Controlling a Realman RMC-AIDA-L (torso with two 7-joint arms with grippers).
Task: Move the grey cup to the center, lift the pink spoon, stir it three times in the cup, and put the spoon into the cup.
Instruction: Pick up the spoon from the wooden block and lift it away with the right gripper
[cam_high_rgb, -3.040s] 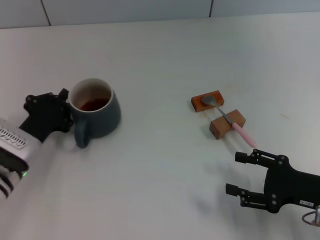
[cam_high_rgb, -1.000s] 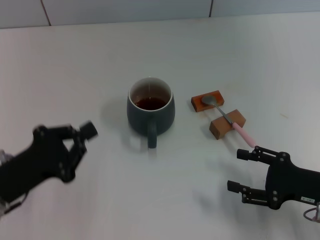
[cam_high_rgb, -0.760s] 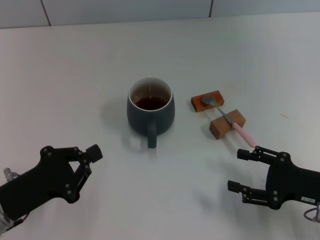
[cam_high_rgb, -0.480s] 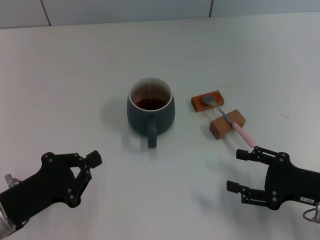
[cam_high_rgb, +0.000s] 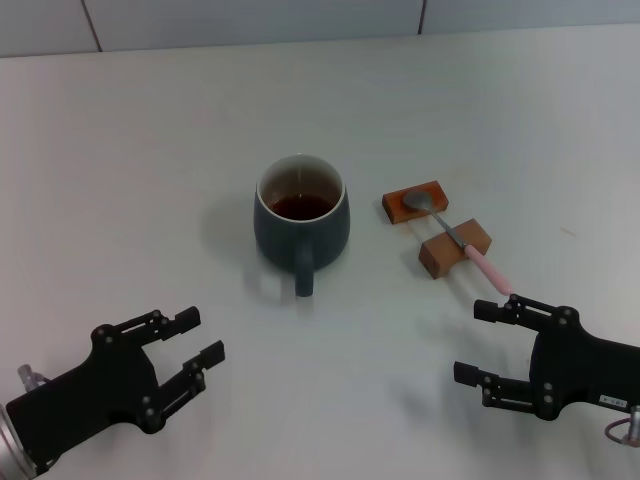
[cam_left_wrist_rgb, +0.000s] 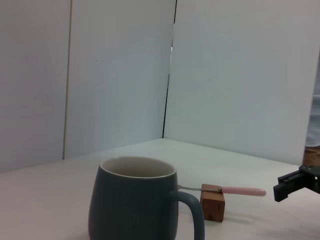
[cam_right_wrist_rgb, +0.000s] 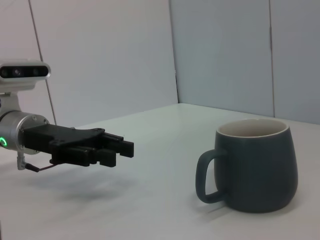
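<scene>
grey cup (cam_high_rgb: 301, 220) just beside pink spoon (cam_high_rgb: 470, 247)

A plain white table (cam_high_rgb: 330, 90) meets pale panelled walls (cam_left_wrist_rgb: 115, 75) with dark seams.

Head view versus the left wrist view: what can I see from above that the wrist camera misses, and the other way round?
Only the head view shows the dark liquid inside the grey cup, both wooden blocks with the pink spoon lying across them, and the left gripper, open, near the table's front edge.

Only the left wrist view shows the wall panels rising high behind the table and the spoon's handle jutting out level past one block.

Both show the cup, the spoon, at least one block, and the right gripper, open, just short of the spoon's handle.
</scene>
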